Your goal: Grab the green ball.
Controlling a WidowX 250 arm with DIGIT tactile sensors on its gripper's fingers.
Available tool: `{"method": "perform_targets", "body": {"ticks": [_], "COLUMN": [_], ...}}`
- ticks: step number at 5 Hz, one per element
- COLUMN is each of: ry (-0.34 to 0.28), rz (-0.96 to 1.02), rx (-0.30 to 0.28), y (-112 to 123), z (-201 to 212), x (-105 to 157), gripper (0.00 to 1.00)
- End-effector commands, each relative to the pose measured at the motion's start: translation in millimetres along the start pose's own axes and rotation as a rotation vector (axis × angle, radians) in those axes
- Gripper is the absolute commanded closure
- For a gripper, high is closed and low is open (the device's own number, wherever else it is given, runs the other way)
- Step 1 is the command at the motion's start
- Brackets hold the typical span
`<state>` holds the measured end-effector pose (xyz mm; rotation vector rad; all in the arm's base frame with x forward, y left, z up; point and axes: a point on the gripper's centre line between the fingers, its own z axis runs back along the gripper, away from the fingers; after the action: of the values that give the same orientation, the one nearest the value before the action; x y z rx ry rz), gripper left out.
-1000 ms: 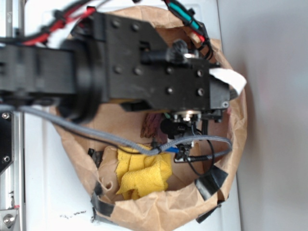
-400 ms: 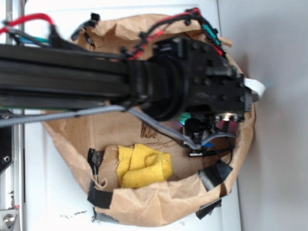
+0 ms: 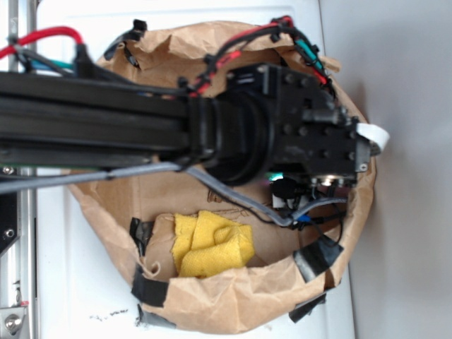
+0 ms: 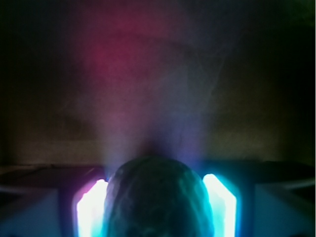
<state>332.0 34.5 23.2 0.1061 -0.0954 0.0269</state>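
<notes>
In the wrist view the green ball (image 4: 157, 207), dark teal and dimpled, fills the gap between my two brightly lit fingers (image 4: 91, 210) and touches both pads. My gripper (image 4: 156, 197) is shut on it, low inside a brown paper bag (image 3: 233, 304). In the exterior view the black wrist (image 3: 311, 141) covers the gripper. Only a teal glint of the ball (image 3: 274, 175) shows under it, at the right side of the bag.
A crumpled yellow cloth (image 3: 212, 244) lies in the bag's front left part. Black tape patches (image 3: 318, 258) sit on the bag's rim. The bag rests on a white table (image 3: 85, 282), and the arm (image 3: 99, 116) stretches across from the left.
The arm swung from the bag's middle to its right side and then settled slightly lower there. Below it, the brown markings seen earlier on the bag's floor still show. The cloth has not moved.
</notes>
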Motion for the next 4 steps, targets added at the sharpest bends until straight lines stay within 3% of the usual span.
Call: {"method": "perform_targets", "body": {"ticks": [1, 2, 3, 4], "ry": [-0.064, -0.023, 0.009, -0.016], "rz": [0.019, 0.015, -0.035, -0.059], "rx": [-0.099, -0.164, -0.159, -0.166], "y": [13, 21, 26, 31], "z": [90, 129, 157, 171], "x": [-23, -44, -78, -104], "gripper": [1.00, 1.00, 1.00, 1.00]}}
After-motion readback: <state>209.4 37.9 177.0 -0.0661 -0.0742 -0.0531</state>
